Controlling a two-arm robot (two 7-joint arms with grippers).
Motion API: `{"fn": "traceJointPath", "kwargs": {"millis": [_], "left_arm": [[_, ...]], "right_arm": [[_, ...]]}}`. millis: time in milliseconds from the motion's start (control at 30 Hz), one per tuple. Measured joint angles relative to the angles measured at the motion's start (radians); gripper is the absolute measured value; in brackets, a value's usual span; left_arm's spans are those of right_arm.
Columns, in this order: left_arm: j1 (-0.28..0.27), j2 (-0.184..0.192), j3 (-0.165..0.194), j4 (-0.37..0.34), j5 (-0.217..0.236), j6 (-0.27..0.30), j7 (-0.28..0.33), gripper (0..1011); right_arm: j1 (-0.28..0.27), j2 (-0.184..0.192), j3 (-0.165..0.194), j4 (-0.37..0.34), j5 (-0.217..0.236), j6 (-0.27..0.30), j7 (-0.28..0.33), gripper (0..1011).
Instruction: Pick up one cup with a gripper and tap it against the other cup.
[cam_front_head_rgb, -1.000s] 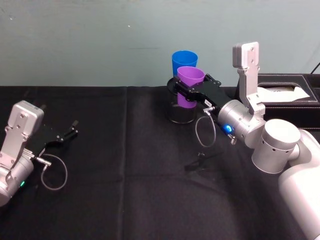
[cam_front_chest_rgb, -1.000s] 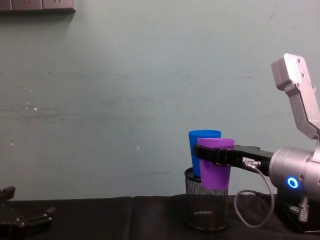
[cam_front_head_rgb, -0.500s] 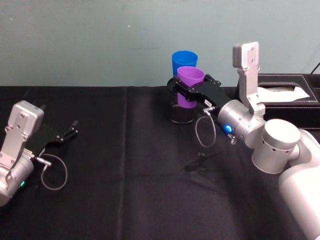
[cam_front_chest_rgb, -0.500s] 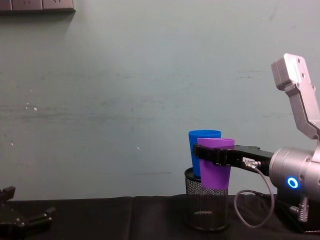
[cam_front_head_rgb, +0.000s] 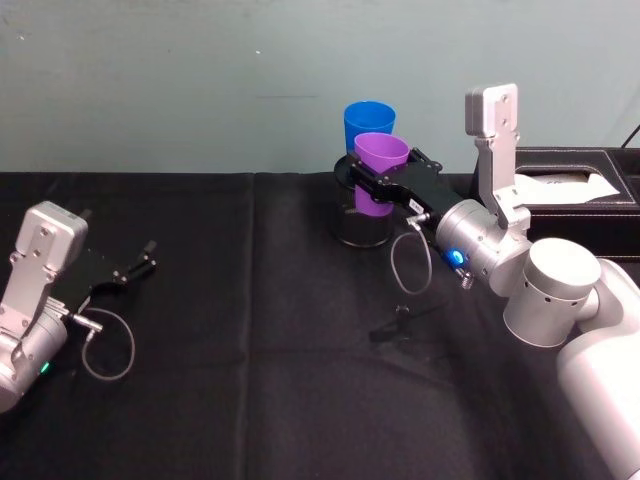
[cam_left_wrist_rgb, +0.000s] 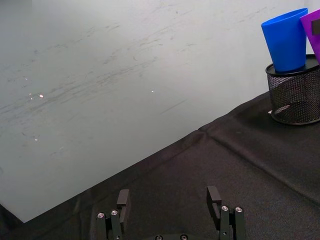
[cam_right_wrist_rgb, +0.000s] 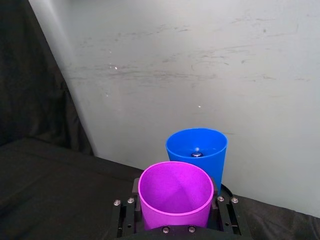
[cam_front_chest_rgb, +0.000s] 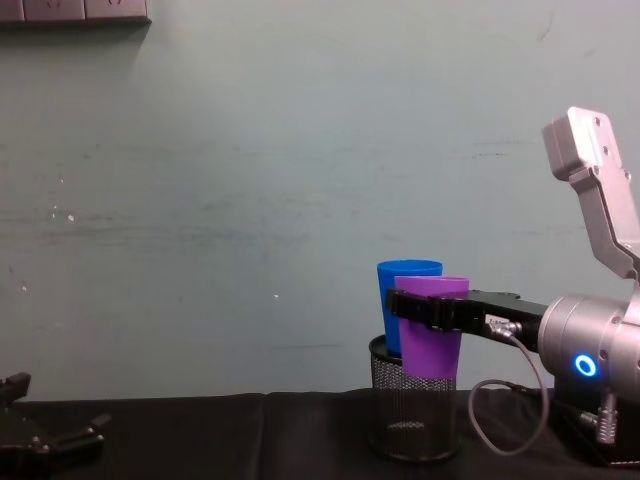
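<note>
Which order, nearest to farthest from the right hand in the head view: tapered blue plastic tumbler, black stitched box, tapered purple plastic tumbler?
1. Purple plastic tumbler: held in the right hand.
2. Blue plastic tumbler: just behind the purple one.
3. Black stitched box: off to the right.

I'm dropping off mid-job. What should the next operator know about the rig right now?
Right pincer: shut on the purple cup, holding it lifted right beside the blue cup.
Left pincer: open, parked low at the left of the table.
Blue cup: upright on top of the upturned mesh pen holder.
Done: purple cup picked up and brought alongside.
Left: the tap; whether the cups touch cannot be told.
</note>
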Motion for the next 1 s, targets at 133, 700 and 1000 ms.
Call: {"fn": "traceJointPath", "kwargs": {"millis": [133,700,1000], "left_arm": [[0.0,0.0,0.0,0.0,0.0,0.0,0.0,1000],[0.0,0.0,0.0,0.0,0.0,0.0,0.0,1000],[0.0,0.0,0.0,0.0,0.0,0.0,0.0,1000]], "right_arm": [[0.0,0.0,0.0,0.0,0.0,0.0,0.0,732],[0.0,0.0,0.0,0.0,0.0,0.0,0.0,733],[0.0,0.0,0.0,0.0,0.0,0.0,0.0,733]]}}
